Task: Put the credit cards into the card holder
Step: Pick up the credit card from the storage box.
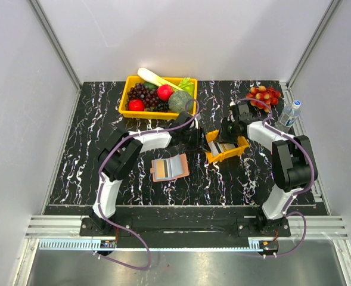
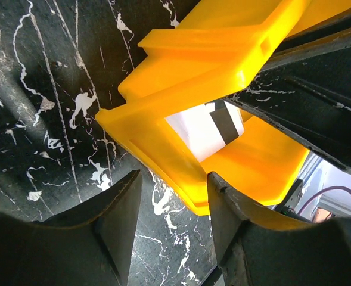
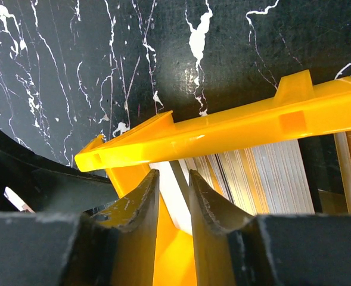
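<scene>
At the orange tray [image 1: 214, 157], mid-table, you have both grippers working. Credit cards [image 3: 270, 179] stand on edge in a packed row inside the tray, showing white and grey edges; one has a dark stripe. Your left gripper [image 2: 174, 179] is at the tray's left side with its fingers spread and the tray's rim corner in the gap. Can't tell if either finger touches it. Your right gripper [image 3: 174, 176] reaches down into the tray from its far side, fingers close together, with a narrow gap straddling a white card. Can't tell if the card is pinched. Card holder [image 1: 170, 168] lies open and flat on the black marbled table [image 1: 92, 137], left of the tray and nearer the arm bases, apart from both grippers. Yellow fruit bin [image 1: 126, 101] sits beyond the tray to the left. Red grapes [image 1: 263, 95] and a water bottle [image 1: 289, 113] sit beyond it to the right.
</scene>
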